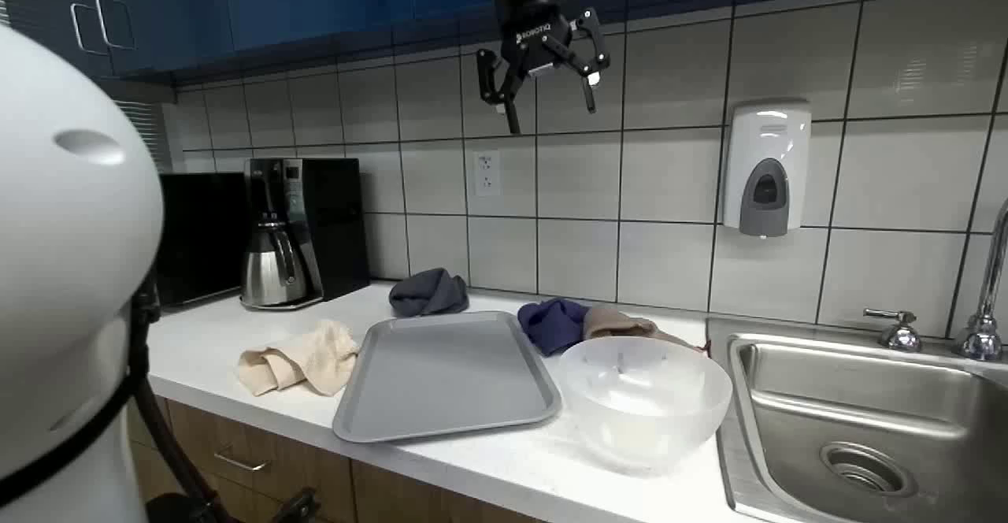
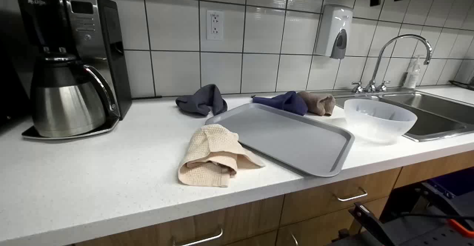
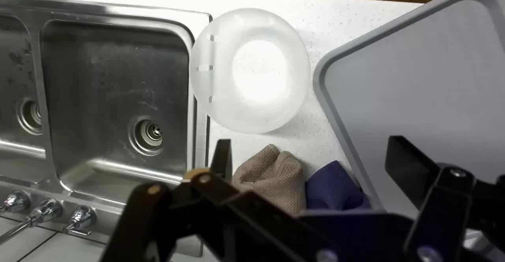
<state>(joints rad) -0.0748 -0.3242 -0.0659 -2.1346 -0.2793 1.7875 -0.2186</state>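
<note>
The claw (image 1: 551,109) hangs high over the white counter (image 2: 92,168), its fingers (image 3: 410,169) spread wide apart with nothing in their grip. Nearest to it, well below and visible through the gap between the fingers in the wrist view, a crumpled brown cloth (image 3: 276,175) and a navy cloth (image 3: 333,189) lie side by side. The brown cloth is toward the finger nearer the metal sink (image 3: 98,68), the navy one toward the opposite finger. Also below the claw, out ahead of the fingers in the wrist view, a frosted bowl (image 3: 250,72) stands upright on the counter, close beside the sink's rim. A grey tray (image 3: 414,80) lies beneath and beyond the finger on the navy cloth's side, while the sink spreads out down past the other finger. Farther from the claw, on the tray's side, a dark grey cloth (image 1: 429,293) is bunched near the tiled wall (image 1: 579,259), and a beige cloth (image 2: 218,153) lies folded over itself beside the tray. Farthest off on that side stands a coffee maker (image 1: 335,224) with a steel carafe (image 1: 268,267), well apart from the claw and lower than it.
</note>
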